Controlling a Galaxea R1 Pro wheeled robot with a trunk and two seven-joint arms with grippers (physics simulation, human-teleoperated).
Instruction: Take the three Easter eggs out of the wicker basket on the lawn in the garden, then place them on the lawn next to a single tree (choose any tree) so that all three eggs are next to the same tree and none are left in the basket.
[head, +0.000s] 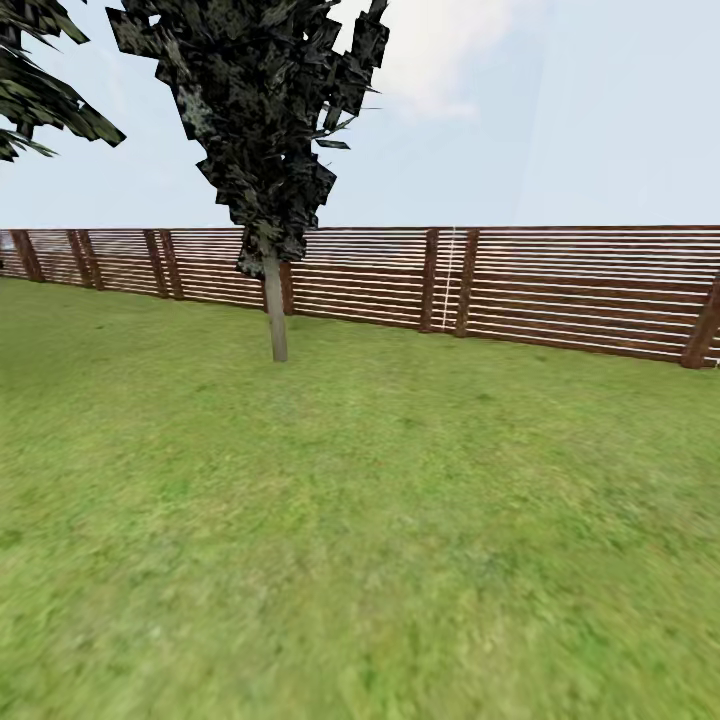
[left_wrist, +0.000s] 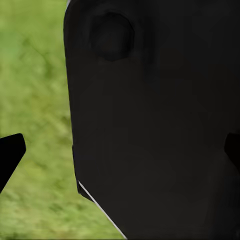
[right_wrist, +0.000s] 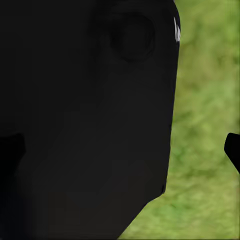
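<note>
The head view looks across the lawn (head: 360, 540), a flat spread of mottled green grass reaching back to a brown horizontal-slat wooden fence (head: 560, 295) that crosses the whole width of the garden under a pale, lightly clouded sky (head: 560, 110). One thin-trunked tree (head: 276, 310) with a dark, ragged crown stands upright on the grass just in front of the fence, left of centre; its slim grey trunk rises straight, long axis vertical. A second clump of dark foliage (head: 40, 90) reaches in at the upper left corner. Between the camera and that tree the grass is open.

In the left wrist view a large black body panel (left_wrist: 155, 125) of the robot blocks most of the sight line, with blurred grass (left_wrist: 35, 100) beside it. A dark fingertip of the left hand (left_wrist: 10, 152) shows at one edge and another at the opposite edge, so the fingers stand apart.

In the right wrist view a similar black panel (right_wrist: 85, 125) sits close in front, grass (right_wrist: 205, 125) beside it. One fingertip of the right hand (right_wrist: 233, 150) shows at the edge, the other faint against the panel; the fingers stand apart.
</note>
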